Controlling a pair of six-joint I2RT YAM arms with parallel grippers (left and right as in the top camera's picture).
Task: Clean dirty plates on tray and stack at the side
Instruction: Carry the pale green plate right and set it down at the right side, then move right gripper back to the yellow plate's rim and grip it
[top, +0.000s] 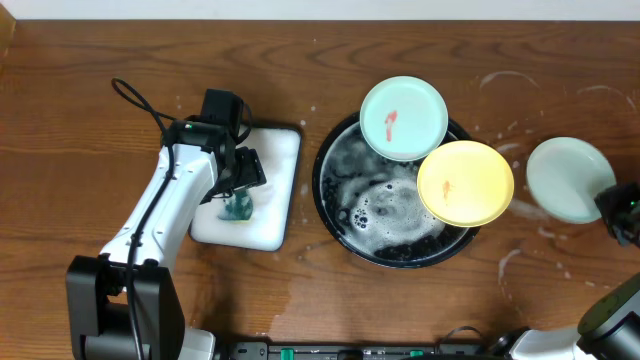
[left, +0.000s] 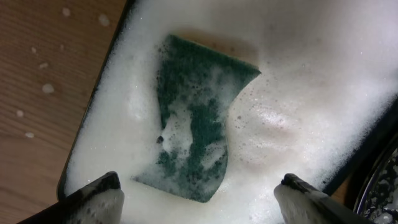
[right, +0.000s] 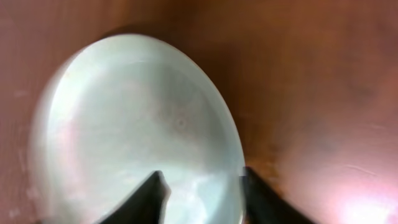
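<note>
- R claw (right: 202, 180) is part-open: its fingers stand apart w/ a gap wider than a plate rim. One finger is over the inside of a mint plate (right: 137, 124), the other just outside its edge. The rim sits betw. them and no squeeze shows.
- That mint plate lies flat on the tabletop (top: 100, 60), directly under and ahead of the R claw. No red mark shows on it, though the wrist view is blurry.
- Black tray (top: 322, 200) sits to the left of the R claw, betw. both claws. Its bottom is covered in suds.
- Yellow plate (top: 465, 183) is the tray plate nearest the R claw. It rests on the tray's rim on that side and overhangs it. It has a small red smear mid-plate and lies near the plate under the claw w/o touching it.
- 2nd mint plate (top: 403, 118) sits farther left of the R claw, on the tray's far rim, w/ a red smear. The yellow one's edge overlaps it.
- L claw (left: 199, 181) is wide open and grips nothing. It hovers over a green sponge (left: 196, 118), w/ its fingertips clear of it on either side.
- Sponge lies in thick foam in a rectangular black tray (top: 275, 215) under the L claw. The round black tray is just to the right of it.
</note>
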